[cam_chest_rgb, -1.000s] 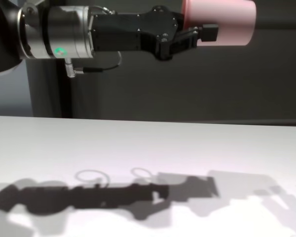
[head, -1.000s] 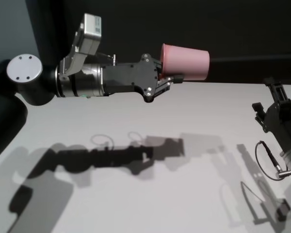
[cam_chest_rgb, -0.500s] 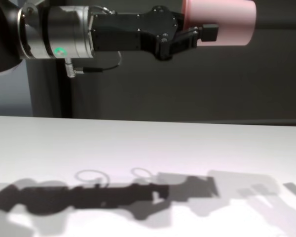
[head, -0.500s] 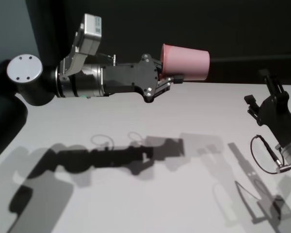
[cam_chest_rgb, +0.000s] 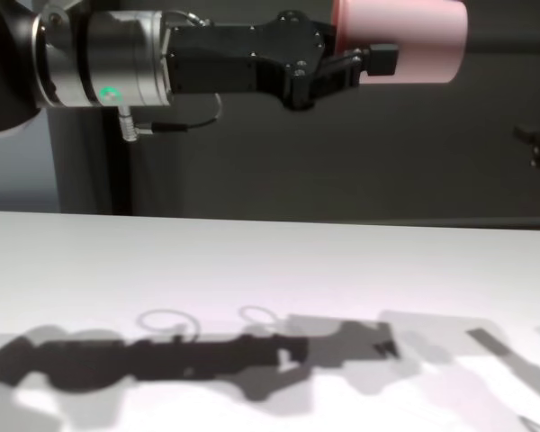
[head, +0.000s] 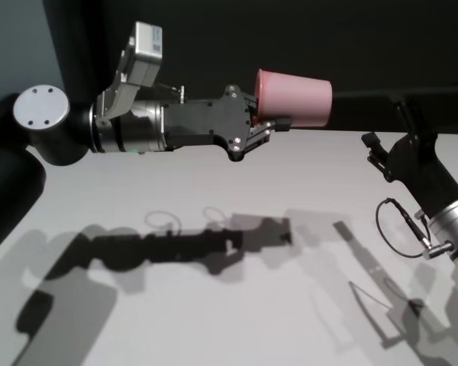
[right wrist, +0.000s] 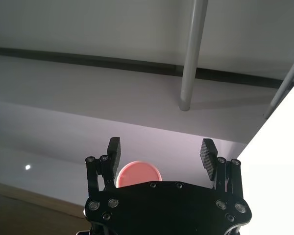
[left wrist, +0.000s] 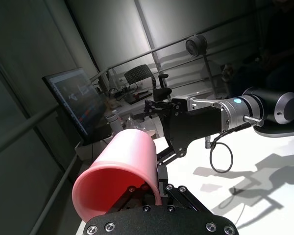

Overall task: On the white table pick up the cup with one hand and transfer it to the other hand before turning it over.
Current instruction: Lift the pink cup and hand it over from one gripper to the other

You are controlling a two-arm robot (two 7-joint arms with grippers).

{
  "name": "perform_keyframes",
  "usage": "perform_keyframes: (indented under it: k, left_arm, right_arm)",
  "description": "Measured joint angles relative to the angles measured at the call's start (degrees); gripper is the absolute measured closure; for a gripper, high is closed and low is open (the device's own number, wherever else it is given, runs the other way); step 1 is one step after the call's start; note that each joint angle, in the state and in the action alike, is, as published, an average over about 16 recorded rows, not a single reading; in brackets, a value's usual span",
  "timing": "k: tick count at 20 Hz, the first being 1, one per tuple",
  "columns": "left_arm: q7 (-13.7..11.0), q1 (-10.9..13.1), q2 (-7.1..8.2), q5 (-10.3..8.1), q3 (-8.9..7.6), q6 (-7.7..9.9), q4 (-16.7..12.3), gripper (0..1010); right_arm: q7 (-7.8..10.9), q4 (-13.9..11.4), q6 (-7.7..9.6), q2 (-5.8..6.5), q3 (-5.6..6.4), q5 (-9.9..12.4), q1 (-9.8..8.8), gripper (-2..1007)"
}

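Note:
My left gripper (head: 269, 116) is shut on the salmon-pink cup (head: 294, 97) and holds it on its side, high above the white table (head: 214, 305). The cup's flat base points toward my right arm. It also shows in the chest view (cam_chest_rgb: 400, 40) and the left wrist view (left wrist: 120, 171), where its open mouth faces the camera. My right gripper (head: 385, 126) is open and raised at the right, apart from the cup. In the right wrist view the open gripper (right wrist: 160, 149) faces the cup's round base (right wrist: 138, 172).
A dark wall runs behind the table's far edge (cam_chest_rgb: 270, 220). Arm shadows lie across the tabletop. A cable loop (head: 397, 225) hangs at my right wrist. A monitor (left wrist: 76, 103) and an office chair stand far off in the left wrist view.
My right arm has risen and moved left toward the cup, and its fingertips now show at the chest view's right edge. The left arm and the cup have not moved.

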Motion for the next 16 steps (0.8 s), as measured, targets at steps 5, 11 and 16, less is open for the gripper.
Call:
perform_keyframes:
  k: [5,11,16]
  left_arm:
    - [0.0,0.0,0.00,0.00,0.00,0.00,0.0,972]
    - [0.0,0.0,0.00,0.00,0.00,0.00,0.0,973]
    - [0.0,0.0,0.00,0.00,0.00,0.00,0.0,972]
  right_arm:
    - [0.72,0.4,-0.03,0.16,-2.03,0.0,0.75,5]
    - [1.56,0.7,-0.59,0.24,-4.30,-0.5,1.16,5]
    - [2.08,0.8,-0.93,0.40,-5.78,-0.6,1.29,5]
